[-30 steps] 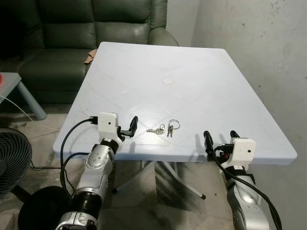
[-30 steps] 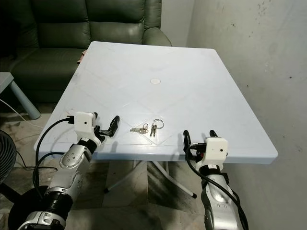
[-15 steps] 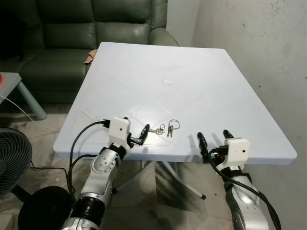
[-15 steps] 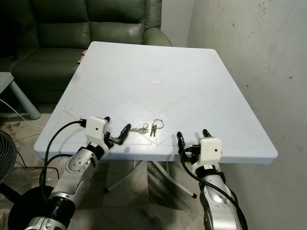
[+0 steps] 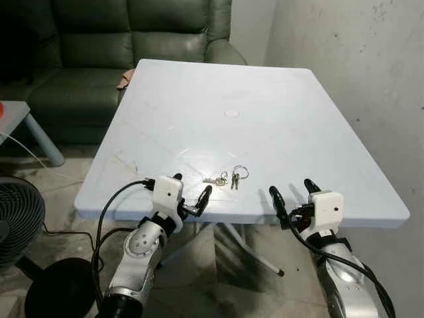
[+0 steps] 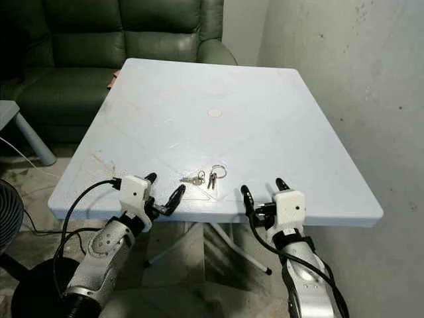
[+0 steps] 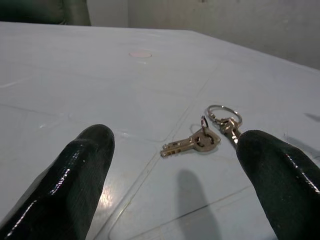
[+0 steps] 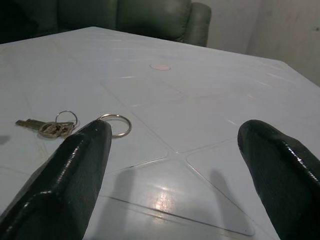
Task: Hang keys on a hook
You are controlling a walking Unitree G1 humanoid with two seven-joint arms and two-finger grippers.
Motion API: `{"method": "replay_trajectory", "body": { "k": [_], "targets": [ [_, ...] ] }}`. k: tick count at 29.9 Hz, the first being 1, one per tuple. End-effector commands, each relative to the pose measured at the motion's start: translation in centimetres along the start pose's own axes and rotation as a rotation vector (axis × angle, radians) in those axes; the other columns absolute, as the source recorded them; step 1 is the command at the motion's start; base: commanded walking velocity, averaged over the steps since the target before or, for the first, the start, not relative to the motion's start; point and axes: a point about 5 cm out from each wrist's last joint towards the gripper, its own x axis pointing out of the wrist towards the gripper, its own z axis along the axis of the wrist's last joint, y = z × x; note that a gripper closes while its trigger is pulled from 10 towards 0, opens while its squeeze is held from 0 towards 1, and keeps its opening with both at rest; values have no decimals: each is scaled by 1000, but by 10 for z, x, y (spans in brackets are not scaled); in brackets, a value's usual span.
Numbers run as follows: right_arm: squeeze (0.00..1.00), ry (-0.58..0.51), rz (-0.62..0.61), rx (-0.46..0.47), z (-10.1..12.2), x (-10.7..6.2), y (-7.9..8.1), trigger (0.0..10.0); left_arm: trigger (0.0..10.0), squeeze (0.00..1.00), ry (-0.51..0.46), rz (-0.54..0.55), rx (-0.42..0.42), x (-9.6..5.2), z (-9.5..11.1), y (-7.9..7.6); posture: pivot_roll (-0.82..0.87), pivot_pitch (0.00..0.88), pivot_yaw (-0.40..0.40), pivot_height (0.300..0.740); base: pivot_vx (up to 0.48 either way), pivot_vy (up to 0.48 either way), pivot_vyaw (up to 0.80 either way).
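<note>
The left gripper point(image 5: 192, 196), its black fingers spread wide and empty, sits at the near edge of the pale blue plastic table point(image 5: 278, 106), aimed at the small bunch of metal keys on rings point(image 5: 226, 177) just beyond, likely lining up a pick. The right gripper point(image 5: 291, 192), equally wide and empty, waits beside the keys. Nothing blocks the reach; a dark green sofa point(image 5: 146, 40) stands behind the table.

Left claw point(image 5: 191, 194) nearer the keys point(image 5: 226, 177) than before, right claw point(image 5: 291, 192) slightly nearer too.
</note>
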Motion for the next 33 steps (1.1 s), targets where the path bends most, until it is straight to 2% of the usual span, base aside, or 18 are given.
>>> {"method": "replay_trajectory", "body": {
  "k": [1, 4, 21, 33],
  "targets": [
    [0, -1, 22, -20, 3, 2, -1, 10000, 10000, 0, -15, -17, 13, 2, 6, -3, -78, 8, -47, 740, 0, 0, 0],
    [0, -5, 39, -39, 3, 3, -1, 10000, 10000, 0, -21, -7, 13, 2, 7, -2, -76, 12, -50, 740, 0, 0, 0],
    [0, -11, 39, -13, 3, 1, 1, 10000, 10000, 0, 0, 0, -16, 3, 8, 0, -75, 18, -49, 740, 0, 0, 0],
    [0, -8, 41, -15, 2, 0, 2, 10000, 10000, 0, 6, 6, -16, 4, 10, 1, -81, 20, -46, 740, 0, 389, 0]
  ]
}}
